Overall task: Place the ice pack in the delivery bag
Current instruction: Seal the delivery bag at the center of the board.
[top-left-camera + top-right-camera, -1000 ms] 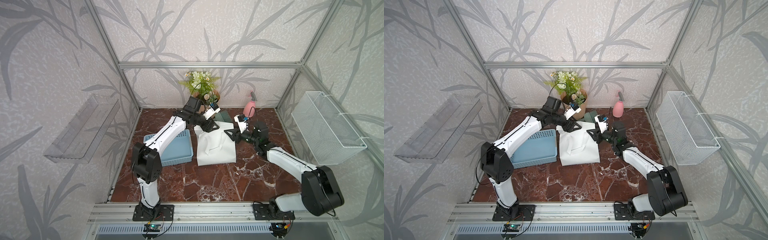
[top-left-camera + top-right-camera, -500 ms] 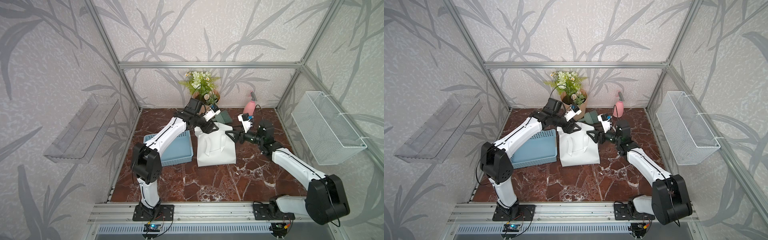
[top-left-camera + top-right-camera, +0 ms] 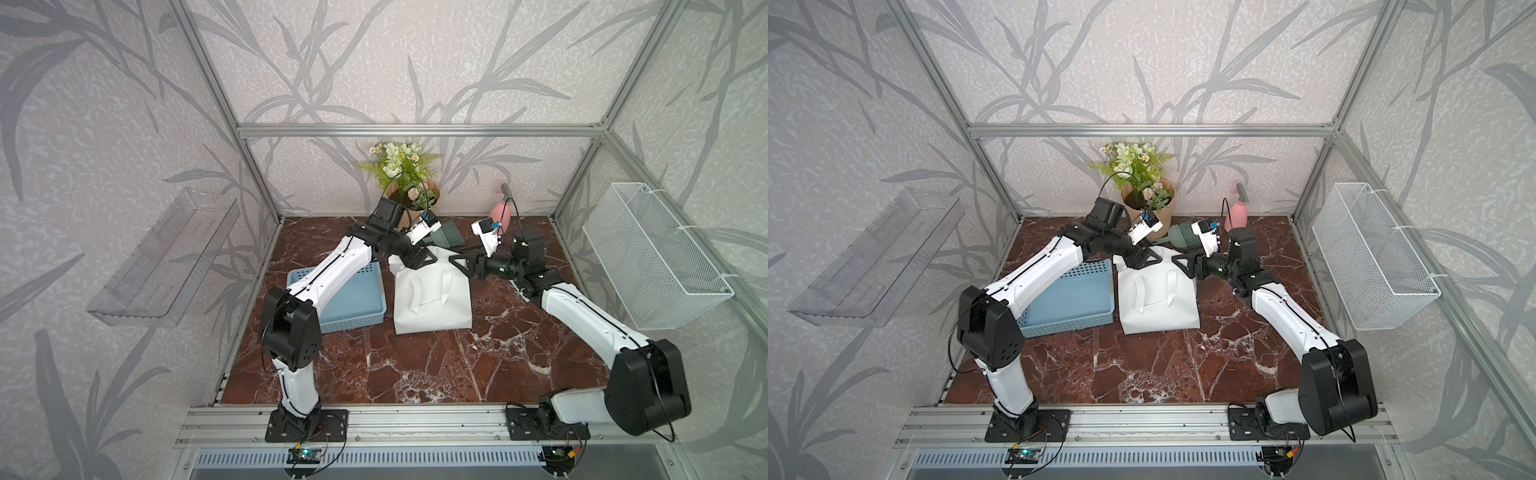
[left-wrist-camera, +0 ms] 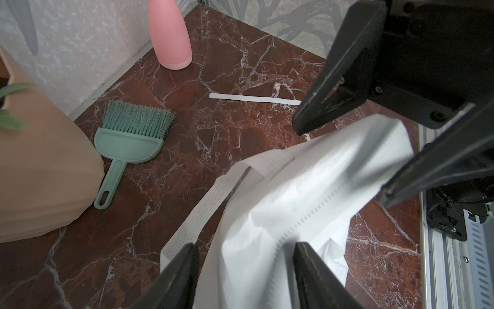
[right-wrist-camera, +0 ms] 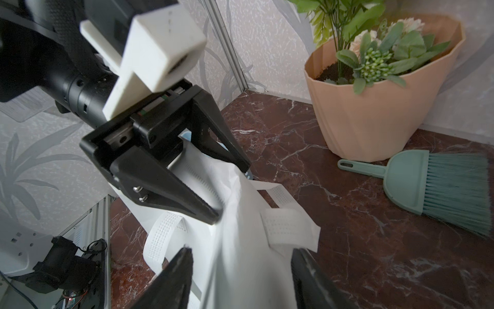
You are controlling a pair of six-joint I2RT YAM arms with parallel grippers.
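The delivery bag [image 3: 432, 295] [image 3: 1158, 299] is a white fabric tote that stands upright on the marble table in both top views, a handle hanging down its front. My left gripper [image 3: 419, 259] [image 4: 244, 256] is at the bag's far left corner, open, with bunched white fabric between its fingers [image 4: 184, 270]. My right gripper [image 3: 461, 264] [image 5: 242, 256] faces it at the far right corner, also open, straddling the bag's rim. The two grippers nearly meet over the bag's mouth. The ice pack is out of view.
A blue perforated basket [image 3: 345, 299] sits against the bag's left side. Behind the bag are a potted plant [image 3: 409, 195], a green hand brush [image 4: 128, 139] and a pink spray bottle [image 3: 498, 212]. A white paper strip [image 4: 254, 98] lies on the marble. A wire basket [image 3: 652, 266] hangs on the right wall.
The right arm has shifted slightly at the bag's rim, its wrist a little higher and its jaws wider than a second ago. The left arm has stayed put, and the bag's front has straightened.
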